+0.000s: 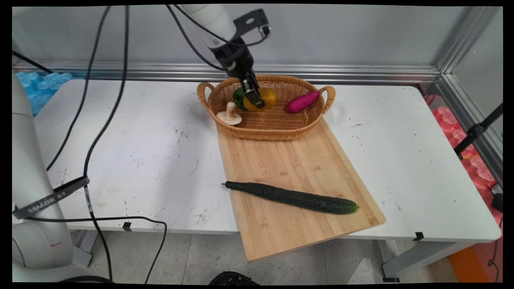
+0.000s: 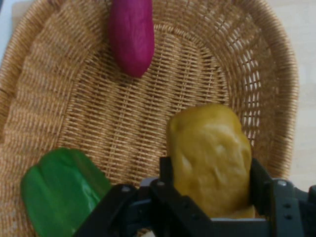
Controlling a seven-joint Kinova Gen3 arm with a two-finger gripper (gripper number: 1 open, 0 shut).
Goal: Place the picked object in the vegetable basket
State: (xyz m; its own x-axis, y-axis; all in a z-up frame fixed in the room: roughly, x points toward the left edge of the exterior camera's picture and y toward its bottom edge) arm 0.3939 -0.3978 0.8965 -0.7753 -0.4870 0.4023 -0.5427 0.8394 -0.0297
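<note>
Where your fingers meet, you have them closed against the two sides of a yellow pepper, which fills the gap between them in the hand view. Your gripper reaches down into the wicker basket, and whether the yellow pepper rests on the basket floor or is lifted just off it cannot be told. Just beside the yellow pepper, on the side toward the arm, you can see a green pepper lying in the basket, partly hidden behind the gripper in the main view. Near the basket's front left rim sits a mushroom, its cap down and stem up. Toward the basket's right end lies a purple sweet potato, apart from the peppers. You will find the basket standing on the far end of a wooden cutting board, whose near end juts past the edge of the white worktop. Across the board's near part lies a long dark cucumber, well apart from the basket.
</note>
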